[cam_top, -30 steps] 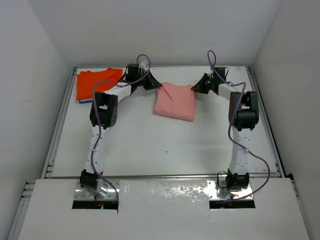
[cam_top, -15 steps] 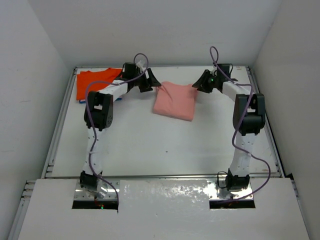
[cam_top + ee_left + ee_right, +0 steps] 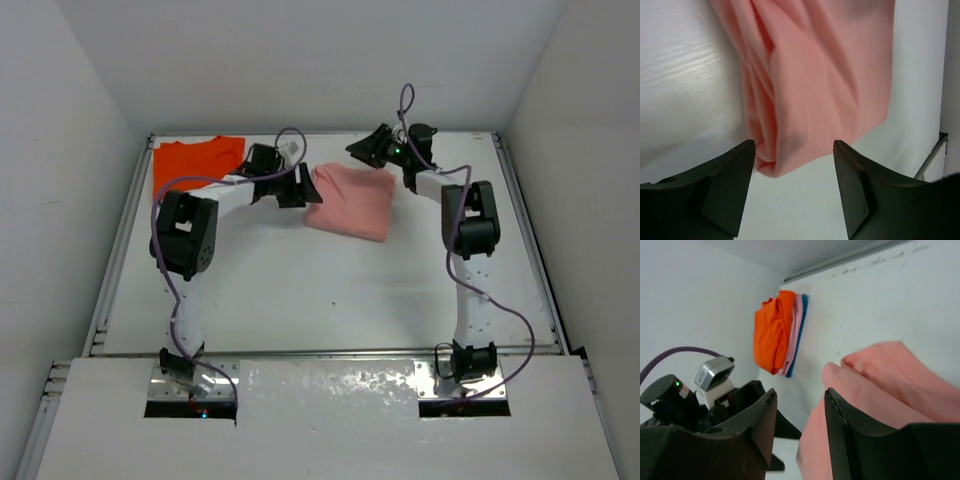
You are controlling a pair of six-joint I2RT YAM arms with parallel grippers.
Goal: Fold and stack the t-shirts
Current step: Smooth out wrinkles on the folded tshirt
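A folded salmon-pink t-shirt (image 3: 350, 200) lies at the back middle of the table; in the left wrist view this shirt (image 3: 815, 75) fills the upper part. My left gripper (image 3: 300, 186) stands open just off its left edge, the fold's corner showing between its fingers (image 3: 725, 185), nothing gripped. My right gripper (image 3: 362, 148) hovers open over the shirt's far edge, empty. At the back left corner lies the bright orange t-shirt (image 3: 195, 162). In the right wrist view the orange shirt (image 3: 771, 332) tops a stack with a pale pink layer (image 3: 796, 335) and a thin blue edge (image 3: 802, 325).
The white table (image 3: 300, 290) has metal rails along its left side (image 3: 113, 250) and right side (image 3: 530, 250). White walls close in the back and both sides. Purple cables (image 3: 405, 100) loop above both wrists.
Both grippers have opened and let go of the salmon-pink shirt's far corners. The right gripper rose and swung left along the far edge. The left slid a little nearer along the left edge.
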